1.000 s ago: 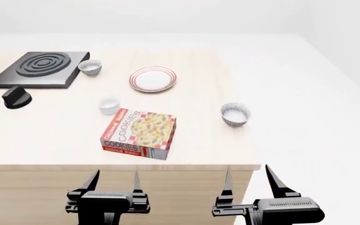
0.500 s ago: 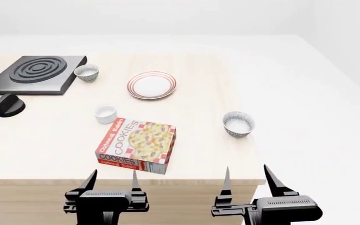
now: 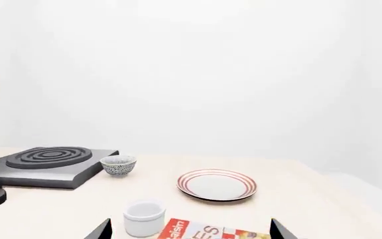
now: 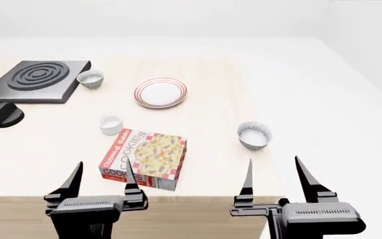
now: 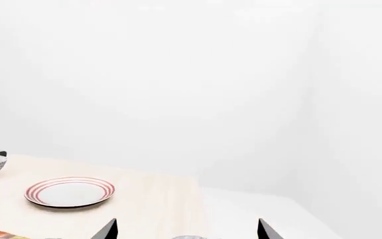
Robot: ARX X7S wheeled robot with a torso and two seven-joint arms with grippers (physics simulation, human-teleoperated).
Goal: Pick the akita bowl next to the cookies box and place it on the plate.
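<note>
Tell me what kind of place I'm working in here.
Likely a simulated kitchen counter: a stove burner with its knob, a plate, and a cookies box sit on a wooden tabletop.

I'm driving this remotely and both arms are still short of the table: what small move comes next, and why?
Probably advance the right tool forward and slightly left over the akita bowl. It stands open near the table's front edge, nearer than the left tool to that bowl, which sits right of the cookies box, untouched. The plate lies farther back, bare.

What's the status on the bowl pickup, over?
Left claw and right claw open, empty. Akita bowl untouched beside cookies box. Plate bare. Path clear.
</note>
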